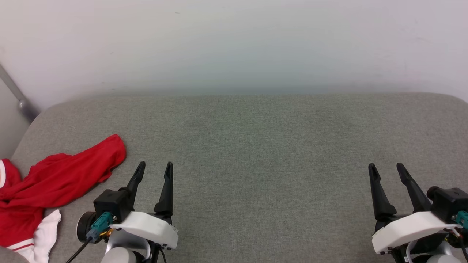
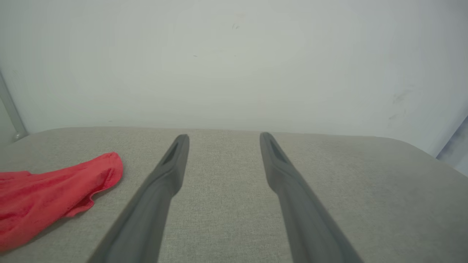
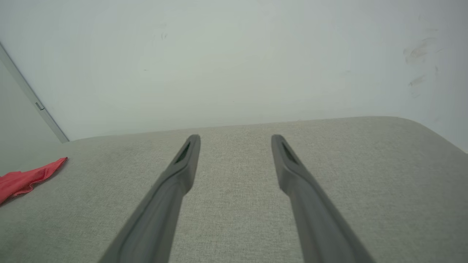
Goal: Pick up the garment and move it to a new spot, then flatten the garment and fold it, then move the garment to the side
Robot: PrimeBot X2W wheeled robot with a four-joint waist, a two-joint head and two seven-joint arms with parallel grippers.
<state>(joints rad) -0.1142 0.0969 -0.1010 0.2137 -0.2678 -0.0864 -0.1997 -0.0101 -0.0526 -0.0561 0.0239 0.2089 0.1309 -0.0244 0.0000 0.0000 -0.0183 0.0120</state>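
Note:
The garment (image 1: 51,182), a red shirt with a white sleeve and striped trim, lies crumpled at the left edge of the grey padded surface (image 1: 256,146); its print is hidden. A red corner of the garment (image 2: 55,193) shows low on the left in the left wrist view, and a smaller tip of the garment (image 3: 25,179) at the left in the right wrist view. My left gripper (image 1: 155,166) is open just right of the shirt, not touching it. Far over at the lower right, my right gripper (image 1: 385,167) is open with nothing between its fingers.
A pale wall (image 1: 234,44) rises behind the grey surface. A metal bar (image 1: 16,93) slants down at the far left beside the wall. The surface has rounded far corners and open room across its middle and right.

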